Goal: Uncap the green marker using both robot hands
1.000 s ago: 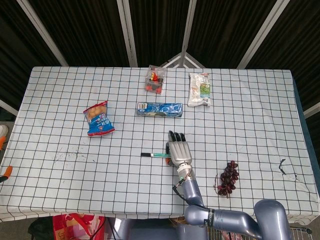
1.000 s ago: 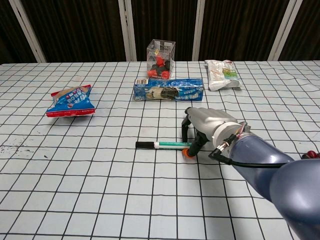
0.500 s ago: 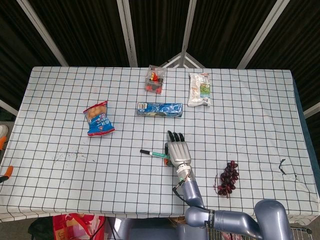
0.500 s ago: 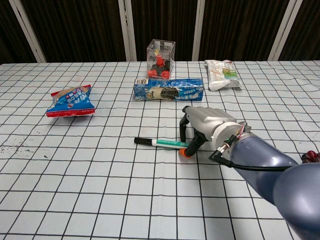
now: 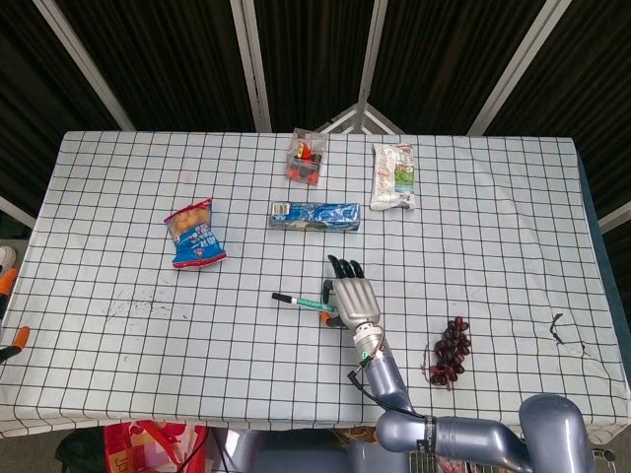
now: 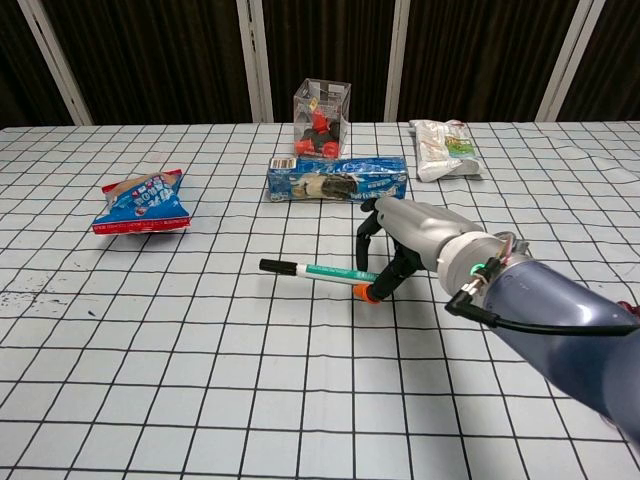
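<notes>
The green marker [image 6: 318, 271] has a white and green barrel and a black cap at its left end. My right hand [image 6: 410, 240] pinches it near the end opposite the cap, and the capped end points left, slightly raised. From the head view, the same marker [image 5: 301, 301] sticks out to the left of the right hand [image 5: 353, 299] at the table's middle front. My left hand shows only at the far left edge of the head view.
Behind the hand lie a long blue snack pack [image 6: 337, 177] and a clear box of red and black pieces [image 6: 320, 120]. A blue chip bag [image 6: 140, 202] is at the left, a white packet [image 6: 444, 149] at the back right, dark grapes [image 5: 451, 352] at the front right.
The right hand has shifted a little left and away from me with the marker. The capped end has swung left and up, so the marker now lies tilted.
</notes>
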